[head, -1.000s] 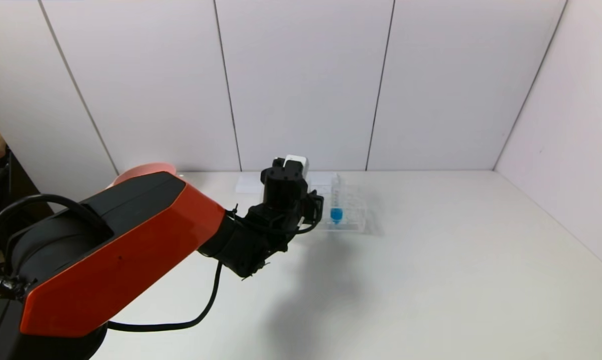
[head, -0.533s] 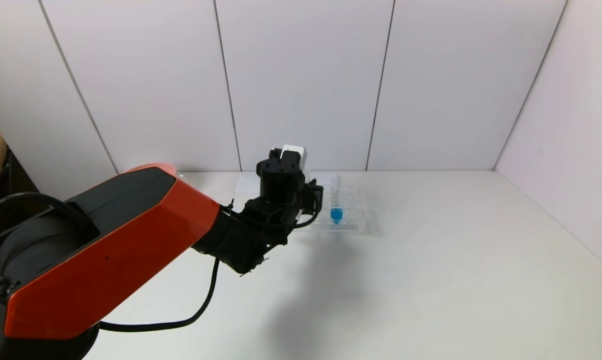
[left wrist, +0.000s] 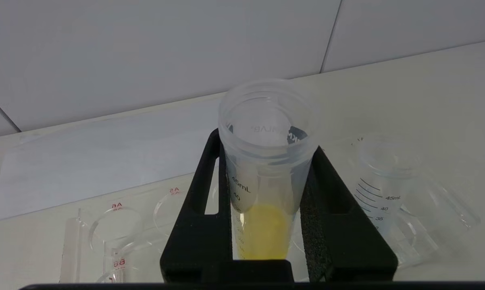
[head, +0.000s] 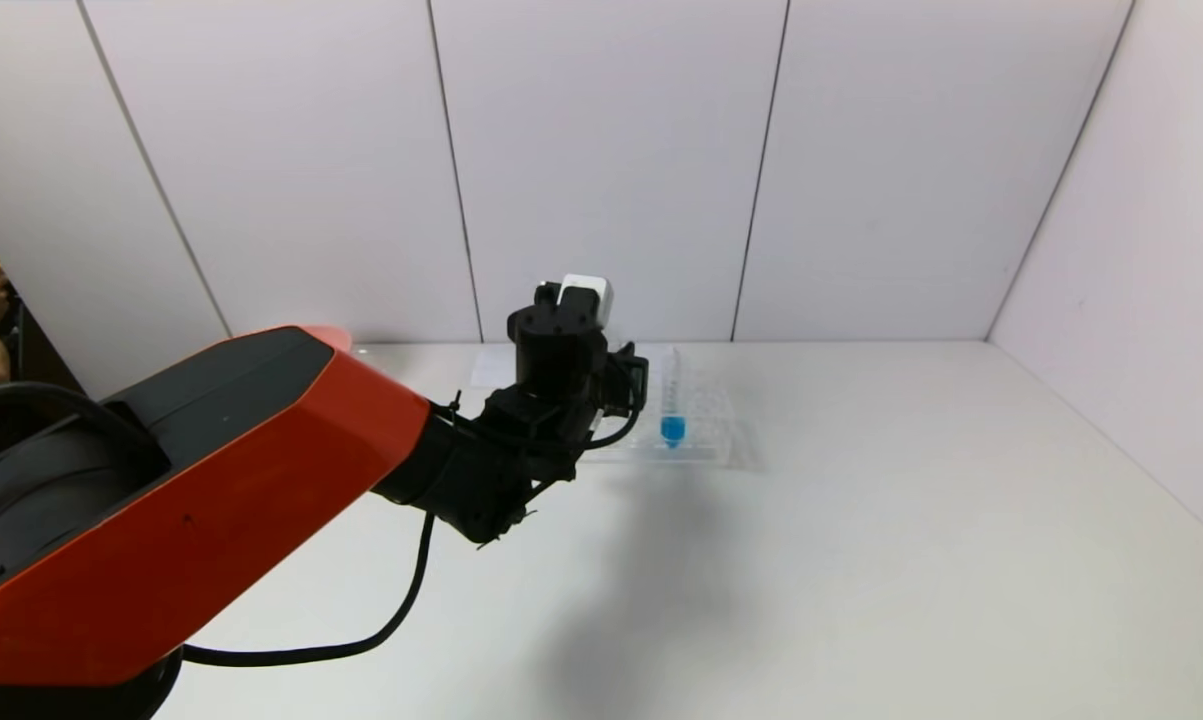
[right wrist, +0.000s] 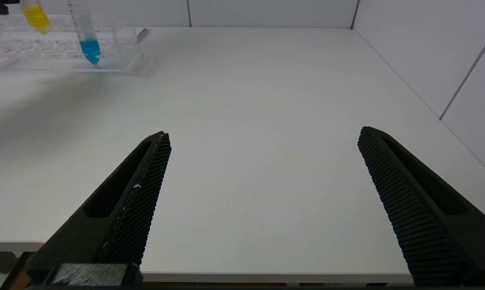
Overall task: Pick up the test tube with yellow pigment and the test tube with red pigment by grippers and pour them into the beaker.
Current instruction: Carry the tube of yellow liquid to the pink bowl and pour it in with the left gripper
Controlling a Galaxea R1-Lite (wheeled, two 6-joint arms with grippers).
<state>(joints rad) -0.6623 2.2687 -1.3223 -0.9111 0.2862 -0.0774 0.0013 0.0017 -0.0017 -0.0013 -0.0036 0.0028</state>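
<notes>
The left gripper point(left wrist: 268, 189) clamps its black, foam-padded fingers point(left wrist: 204, 217) on the test tube with yellow pigment point(left wrist: 266, 173), a clear, graduated tube raised above the clear plastic rack point(head: 696, 425). In that rack stands a tube of blue liquid point(head: 672, 410). The right gripper point(right wrist: 262, 193), well apart from the rack, holds its ribbed fingers wide.

The left arm point(head: 211, 500) wears a glossy orange-red angular shell over a black rounded joint, narrowing to a black wrist with a small white box point(head: 586, 297) on top and a black cable point(head: 361, 640) looping beneath. The left gripper point(left wrist: 268, 193) has flat black fingers with slotted cut-outs and rough foam-like pads. The right gripper point(right wrist: 262, 201) shows two long, tapering black fingers, slotted, with fine cross-hatched inner faces.
</notes>
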